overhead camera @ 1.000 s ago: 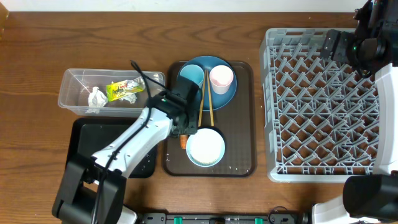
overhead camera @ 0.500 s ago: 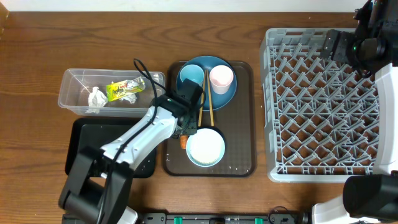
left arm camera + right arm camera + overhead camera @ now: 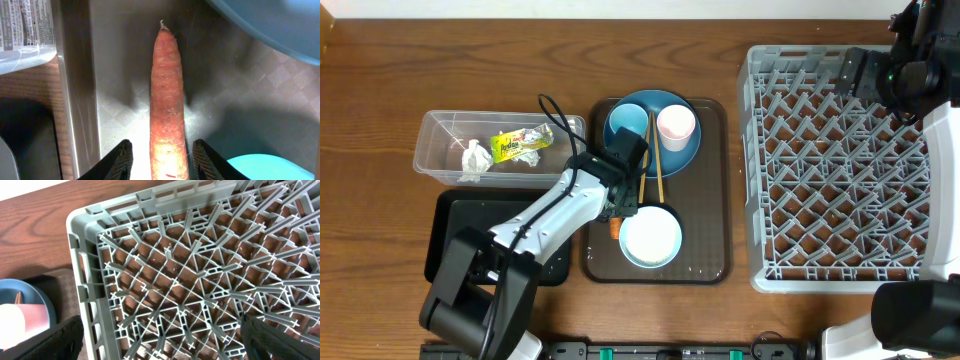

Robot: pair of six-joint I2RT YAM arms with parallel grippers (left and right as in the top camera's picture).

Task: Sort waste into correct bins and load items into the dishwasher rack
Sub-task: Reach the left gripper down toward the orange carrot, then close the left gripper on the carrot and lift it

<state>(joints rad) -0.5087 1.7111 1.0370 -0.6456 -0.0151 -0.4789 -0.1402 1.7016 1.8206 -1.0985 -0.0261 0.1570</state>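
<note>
Orange carrot [image 3: 167, 95] on the brown tray [image 3: 706, 220] lies between the parted jaws of the left tool [image 3: 162, 146], while the right tool [image 3: 160, 339] gapes wide over the rack [image 3: 80, 280].

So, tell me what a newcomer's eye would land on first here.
The big grey dishwasher rack dominates the right side of the table. At centre, the left gripper straddles a thin orange carrot lying on the brown tray, just left of the white bowl.
</note>
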